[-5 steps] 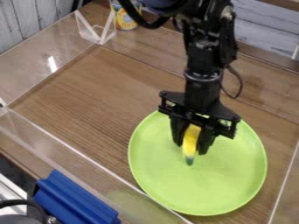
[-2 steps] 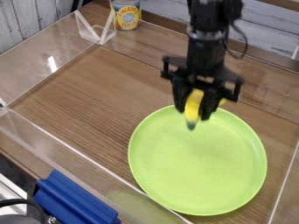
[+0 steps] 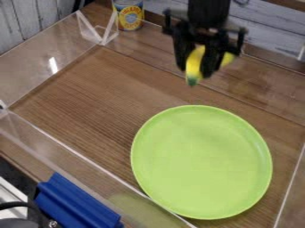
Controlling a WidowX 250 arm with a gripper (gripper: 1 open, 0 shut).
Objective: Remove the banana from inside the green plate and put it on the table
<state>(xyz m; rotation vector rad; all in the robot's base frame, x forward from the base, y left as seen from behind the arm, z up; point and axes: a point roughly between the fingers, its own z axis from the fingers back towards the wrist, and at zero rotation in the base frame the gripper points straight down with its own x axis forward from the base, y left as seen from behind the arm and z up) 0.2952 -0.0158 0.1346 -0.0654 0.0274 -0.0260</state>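
The yellow banana (image 3: pixel 194 67) hangs in the air over the far part of the brown wood-grain table (image 3: pixel 107 93), held upright between the black fingers of my gripper (image 3: pixel 198 61), which is shut on it. The lime-green plate (image 3: pixel 201 160) lies in the near right part of the table with nothing in it. The banana is well above and behind the plate's far rim. The arm comes down from the top edge of the view.
Clear acrylic walls (image 3: pixel 36 62) run along the table's left and far edges. A yellow-labelled can (image 3: pixel 128 15) stands at the back beyond the wall. A blue object (image 3: pixel 70 207) lies at the near left outside the front wall.
The gripper has lifted the banana out of the plate and carried it up and toward the far side of the table. The plate now lies bare.
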